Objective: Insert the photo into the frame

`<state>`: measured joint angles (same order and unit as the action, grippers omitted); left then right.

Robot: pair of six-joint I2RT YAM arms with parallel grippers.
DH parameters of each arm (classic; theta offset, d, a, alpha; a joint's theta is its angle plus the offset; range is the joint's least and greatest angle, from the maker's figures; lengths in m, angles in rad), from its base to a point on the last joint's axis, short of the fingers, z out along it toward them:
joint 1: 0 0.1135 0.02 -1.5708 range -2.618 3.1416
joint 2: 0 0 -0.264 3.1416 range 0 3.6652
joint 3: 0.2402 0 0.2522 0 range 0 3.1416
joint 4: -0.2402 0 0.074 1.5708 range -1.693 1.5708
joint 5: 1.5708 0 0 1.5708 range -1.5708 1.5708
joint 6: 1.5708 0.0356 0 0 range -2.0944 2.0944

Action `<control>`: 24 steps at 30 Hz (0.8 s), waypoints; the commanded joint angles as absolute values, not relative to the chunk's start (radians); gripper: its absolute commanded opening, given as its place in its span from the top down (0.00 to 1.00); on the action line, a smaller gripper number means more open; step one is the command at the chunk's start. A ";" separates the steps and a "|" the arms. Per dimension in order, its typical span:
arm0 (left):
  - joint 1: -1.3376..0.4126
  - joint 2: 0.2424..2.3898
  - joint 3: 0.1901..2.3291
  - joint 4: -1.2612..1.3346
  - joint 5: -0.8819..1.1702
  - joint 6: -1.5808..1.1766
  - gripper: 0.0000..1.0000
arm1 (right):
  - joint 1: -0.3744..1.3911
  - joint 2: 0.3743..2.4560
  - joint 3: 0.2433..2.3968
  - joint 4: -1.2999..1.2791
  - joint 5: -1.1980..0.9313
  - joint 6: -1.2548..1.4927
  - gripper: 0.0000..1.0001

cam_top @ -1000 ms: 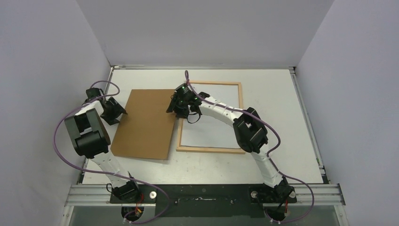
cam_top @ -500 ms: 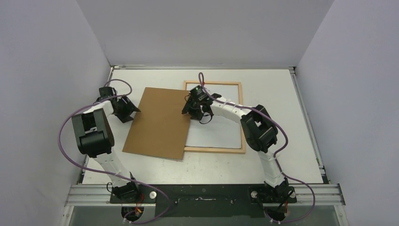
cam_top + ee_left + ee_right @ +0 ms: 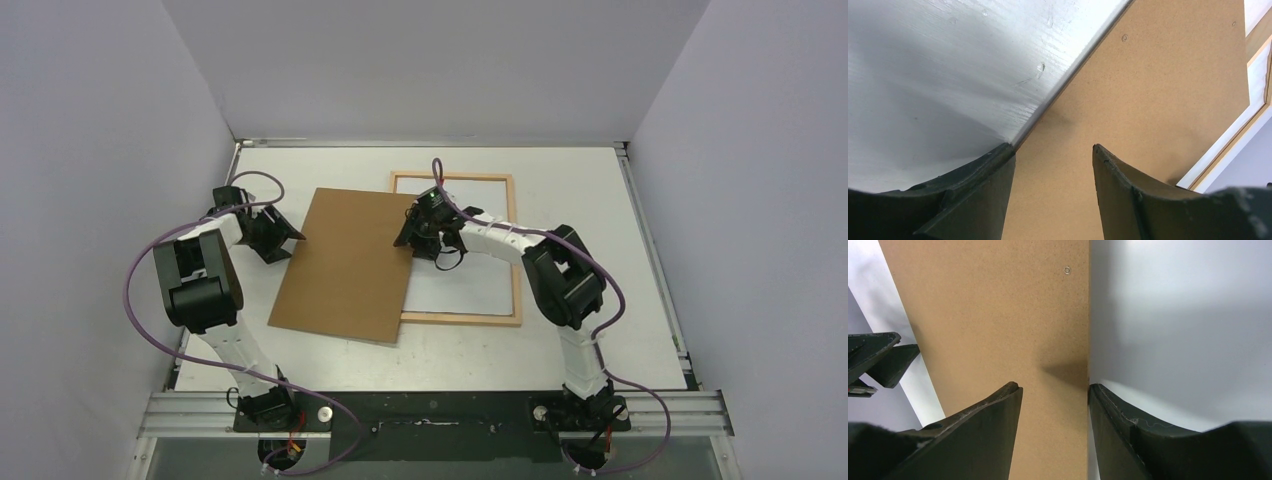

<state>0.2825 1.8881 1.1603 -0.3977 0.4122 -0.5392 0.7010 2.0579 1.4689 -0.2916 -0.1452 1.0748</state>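
Note:
The thin light-wood frame [image 3: 517, 250] lies flat at the back right of the table. A white sheet [image 3: 465, 285] fills its inside; no printed side shows, so I cannot tell whether it is the photo. A flat brown backing board [image 3: 345, 265] lies tilted, its right edge over the frame's left rail. My left gripper [image 3: 283, 237] is open at the board's left edge, one finger over the board [image 3: 1148, 75] and the other just off it over the table. My right gripper [image 3: 410, 238] is open at the board's right edge, one finger [image 3: 983, 430] over the board [image 3: 998, 305] and the other over the white sheet [image 3: 1188, 315].
White walls close in the table on the left, back and right. The table's left margin [image 3: 245, 200] lies beside the left gripper. The arm bases sit on the metal rail [image 3: 430, 410] at the near edge. A corner of the frame [image 3: 1259, 40] shows in the left wrist view.
The brown board has slid right and turned slightly, and now overlaps the frame's left rail. Both grippers have moved right with it, staying at its two edges.

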 commanded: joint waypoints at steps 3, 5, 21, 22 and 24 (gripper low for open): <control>0.267 1.944 1.126 -0.505 0.401 -0.527 0.43 | 0.687 1.982 1.461 -0.264 -0.120 1.076 0.46; 0.267 1.944 1.130 -0.510 0.398 -0.524 0.43 | 0.685 1.974 1.456 -0.262 -0.119 1.074 0.45; 0.268 1.940 1.138 -0.523 0.387 -0.506 0.43 | 0.674 1.958 1.404 -0.262 -0.147 1.103 0.44; 0.268 1.940 1.138 -0.523 0.388 -0.505 0.43 | 0.673 1.965 1.402 -0.262 -0.153 1.107 0.44; 0.268 1.940 1.137 -0.523 0.392 -0.504 0.43 | 0.672 1.975 1.404 -0.264 -0.165 1.112 0.44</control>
